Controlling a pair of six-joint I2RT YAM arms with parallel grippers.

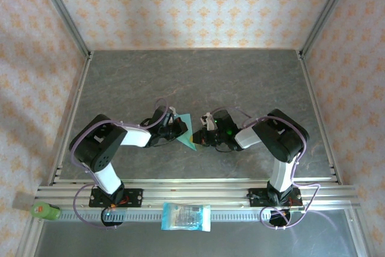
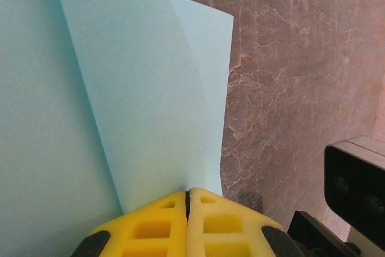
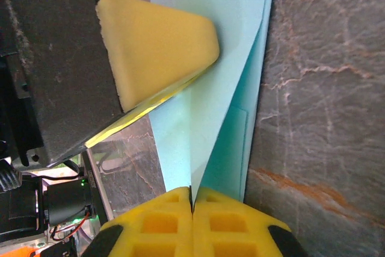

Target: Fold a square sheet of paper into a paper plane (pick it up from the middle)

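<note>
The light teal-blue sheet of paper (image 1: 187, 132) is folded into creased layers and held between both grippers above the middle of the table. In the left wrist view the paper (image 2: 120, 88) rises from my left gripper (image 2: 187, 195), whose yellow pads are pressed together on its lower edge. In the right wrist view my right gripper (image 3: 192, 192) is shut on a crease of the paper (image 3: 216, 76). The left gripper's yellow pad (image 3: 156, 46) presses the sheet from the other side. Seen from above, the left gripper (image 1: 175, 127) and right gripper (image 1: 203, 133) meet at the paper.
A blue-and-white printed plastic packet (image 1: 186, 216) lies on the front rail between the arm bases. A green bottle (image 1: 45, 210) lies at the front left corner. The grey marbled table (image 1: 198, 76) stretches back to patterned walls.
</note>
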